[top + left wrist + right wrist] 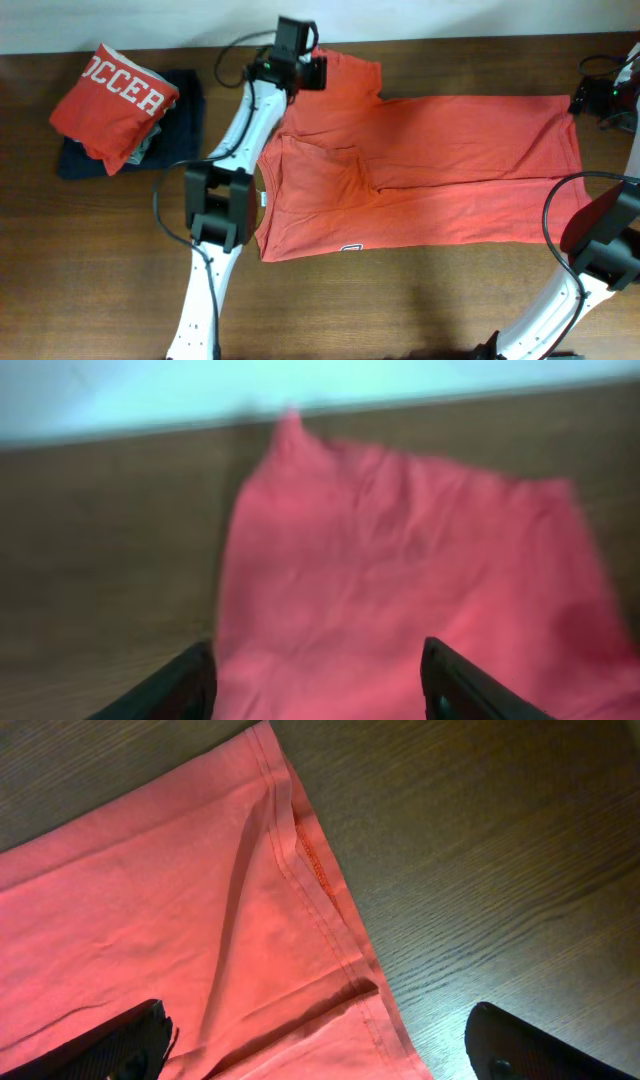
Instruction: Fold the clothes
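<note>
Shirt [450, 150] lies spread flat mid-table [400, 300], collar end left, hem right. One sleeve is folded in onto the body and the far sleeve sticks out toward the far edge. Left gripper [318, 72] is over that far sleeve, jaws apart, nothing pinched; its wrist view is blurred. Right gripper [320, 1050] is at the far-right hem, jaws spread wide, with cloth edge flat below and not grasped. Far left: folded red shirt [112, 100] on navy garment [185, 125], well apart.
</note>
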Robot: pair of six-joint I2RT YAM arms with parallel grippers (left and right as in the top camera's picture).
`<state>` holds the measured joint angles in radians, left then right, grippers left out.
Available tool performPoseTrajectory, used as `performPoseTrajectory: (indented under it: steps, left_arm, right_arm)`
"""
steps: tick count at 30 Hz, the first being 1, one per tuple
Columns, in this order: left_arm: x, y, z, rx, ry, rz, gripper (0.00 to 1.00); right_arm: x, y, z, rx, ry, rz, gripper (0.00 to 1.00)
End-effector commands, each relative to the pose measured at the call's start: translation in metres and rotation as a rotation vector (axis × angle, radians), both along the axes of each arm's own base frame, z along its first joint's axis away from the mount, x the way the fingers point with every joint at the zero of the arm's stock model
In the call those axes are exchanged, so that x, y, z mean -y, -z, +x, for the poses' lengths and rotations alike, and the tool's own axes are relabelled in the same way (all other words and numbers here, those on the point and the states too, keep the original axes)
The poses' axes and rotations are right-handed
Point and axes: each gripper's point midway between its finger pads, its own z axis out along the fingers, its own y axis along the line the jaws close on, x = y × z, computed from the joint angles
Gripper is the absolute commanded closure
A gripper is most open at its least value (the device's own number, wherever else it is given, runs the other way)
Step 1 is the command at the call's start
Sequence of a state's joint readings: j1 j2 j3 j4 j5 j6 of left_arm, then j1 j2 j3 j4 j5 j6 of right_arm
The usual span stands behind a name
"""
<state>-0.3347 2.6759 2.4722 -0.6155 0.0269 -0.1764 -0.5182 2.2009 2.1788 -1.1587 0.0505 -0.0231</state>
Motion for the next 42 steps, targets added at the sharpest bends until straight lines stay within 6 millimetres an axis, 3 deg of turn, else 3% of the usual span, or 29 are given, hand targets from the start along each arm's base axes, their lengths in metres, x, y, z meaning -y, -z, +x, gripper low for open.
performPoseTrajectory:
  steps: [1,6,13,16,19,23,29,34,42]
  left_arm:
    - [-0.001,0.043,0.001,-0.043,-0.001,0.011,0.36]
    - [-0.009,0.066,-0.009,-0.107,-0.018,0.052,0.40]
    - [-0.024,0.092,-0.050,-0.303,-0.034,0.115,0.43]
    - [-0.026,0.094,-0.059,-0.338,-0.033,0.129,0.43]
    - [-0.024,0.074,-0.049,-0.298,-0.034,0.113,0.42]
    - [-0.016,0.014,-0.031,-0.191,-0.032,0.073,0.42]
    - [-0.011,-0.052,-0.010,-0.034,-0.037,0.019,0.42]
    - [-0.026,-0.056,0.008,0.049,-0.112,0.071,0.41]
    - [-0.022,-0.015,0.031,0.098,-0.119,0.078,0.42]
  right_arm:
    - [0.000,0.002,0.003,0.003,0.003,0.007,0.01]
    - [0.000,0.002,0.003,0.003,0.002,0.007,0.01]
    - [0.000,0.002,0.003,0.003,0.002,0.007,0.01]
    - [0.000,0.002,0.003,0.003,0.002,0.007,0.01]
    - [0.000,0.002,0.003,0.003,0.002,0.007,0.01]
    - [0.000,0.002,0.003,0.003,0.002,0.007,0.01]
    - [0.000,0.002,0.003,0.003,0.002,0.007,0.01]
    - [0.000,0.002,0.003,0.003,0.002,0.007,0.01]
    - [0.000,0.002,0.003,0.003,0.002,0.007,0.01]
